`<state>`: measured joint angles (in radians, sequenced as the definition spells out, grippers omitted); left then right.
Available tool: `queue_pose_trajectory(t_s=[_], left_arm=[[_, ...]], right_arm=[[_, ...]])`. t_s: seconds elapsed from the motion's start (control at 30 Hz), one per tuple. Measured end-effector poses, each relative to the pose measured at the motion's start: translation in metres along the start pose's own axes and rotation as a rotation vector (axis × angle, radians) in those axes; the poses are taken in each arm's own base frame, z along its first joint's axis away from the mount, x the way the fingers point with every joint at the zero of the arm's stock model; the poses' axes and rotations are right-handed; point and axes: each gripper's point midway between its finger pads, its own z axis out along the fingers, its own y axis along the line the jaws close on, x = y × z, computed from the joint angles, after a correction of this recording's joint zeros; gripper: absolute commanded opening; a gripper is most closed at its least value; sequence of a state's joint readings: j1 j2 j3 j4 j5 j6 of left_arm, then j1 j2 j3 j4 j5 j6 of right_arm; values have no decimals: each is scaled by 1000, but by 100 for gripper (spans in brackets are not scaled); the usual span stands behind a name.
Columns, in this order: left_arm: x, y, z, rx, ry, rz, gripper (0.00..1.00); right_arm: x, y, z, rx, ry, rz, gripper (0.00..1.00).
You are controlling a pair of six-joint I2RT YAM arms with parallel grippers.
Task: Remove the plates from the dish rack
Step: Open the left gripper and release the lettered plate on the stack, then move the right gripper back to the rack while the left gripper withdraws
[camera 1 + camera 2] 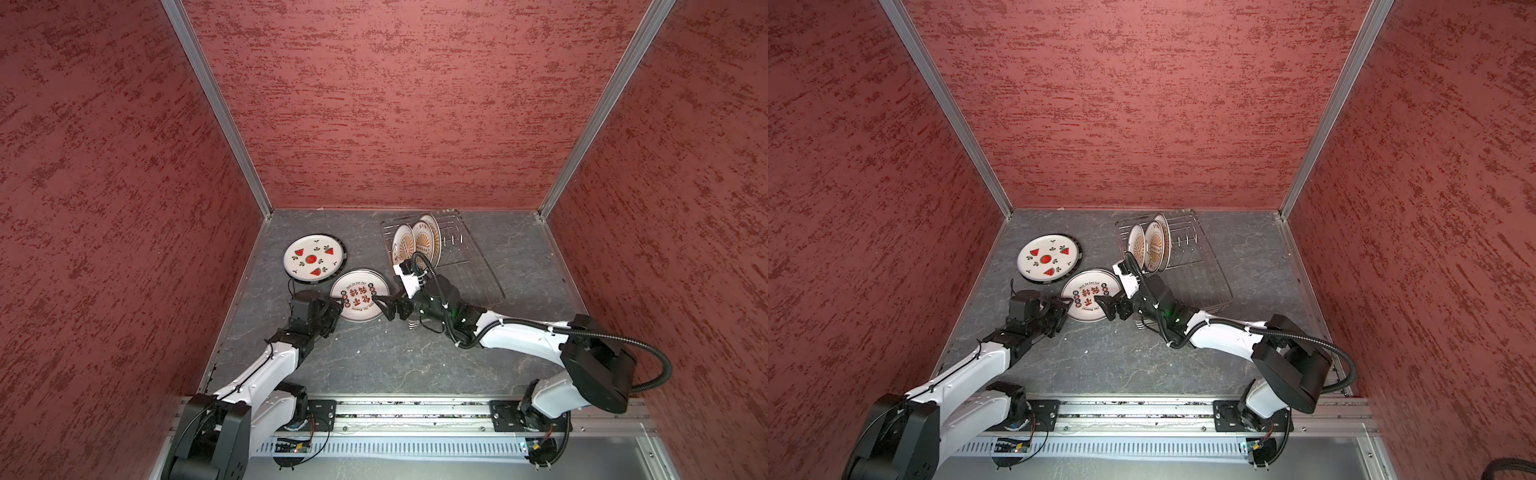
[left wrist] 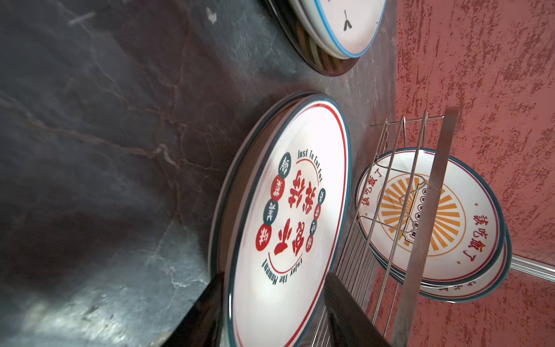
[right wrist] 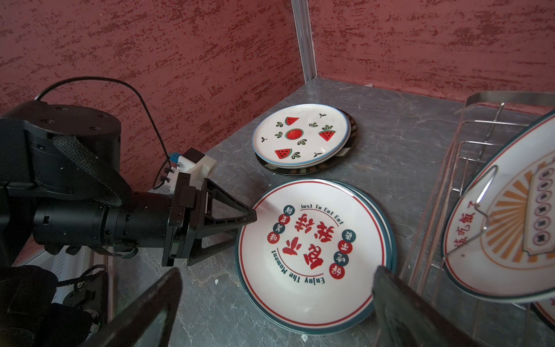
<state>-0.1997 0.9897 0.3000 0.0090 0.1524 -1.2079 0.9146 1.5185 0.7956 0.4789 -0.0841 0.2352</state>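
Observation:
A white plate with red Chinese characters [image 1: 359,295] [image 1: 1090,295] [image 2: 288,210] [image 3: 312,249] lies flat on top of another plate on the grey table. My left gripper [image 1: 341,303] [image 1: 1068,303] [image 2: 274,279] [image 3: 246,223] straddles its left rim, open, with a gap between one finger and the plate's face. My right gripper [image 1: 382,308] [image 1: 1104,308] [image 3: 274,306] hangs wide open over the plate's right side, holding nothing. The dish rack [image 1: 469,249] [image 1: 1200,266] [image 3: 480,144] holds three upright sunburst plates [image 1: 415,243] [image 1: 1152,247] [image 2: 450,225] [image 3: 510,228].
A watermelon plate [image 1: 313,259] [image 1: 1048,259] [image 3: 300,135] rests on a larger dark-striped plate at the back left, close to the left wall. Red walls enclose the table on three sides. The rack stands at the back right of centre.

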Motion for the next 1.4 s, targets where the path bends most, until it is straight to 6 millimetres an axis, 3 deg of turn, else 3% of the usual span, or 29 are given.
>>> queue_pose_trajectory(t_s=[0.5,0.53,0.63,0.73,0.93,1.2,1.4], left_arm=[[-6,6,-4,-22,-47,1,55],[-7,6,-4,-22,-51,1,59],[-9,4,-8,-7,-71,21,83],[-10,-3,-17,44,-104,53,98],[-7,-35,-43,238,-173,187,99],[45,-89,-83,642,-104,562,99],[69,-108,-96,775,-60,707,99]], right_arm=[[-2,-1,-1,9,-5,-8,99],[-3,-1,-1,10,-8,-8,99],[-7,-1,-4,13,-24,-9,99],[-10,-1,-11,23,-48,-11,99],[-20,-15,-40,104,-149,-1,99],[-32,-62,-96,340,-339,89,99],[-52,-104,-132,496,-423,139,99]])
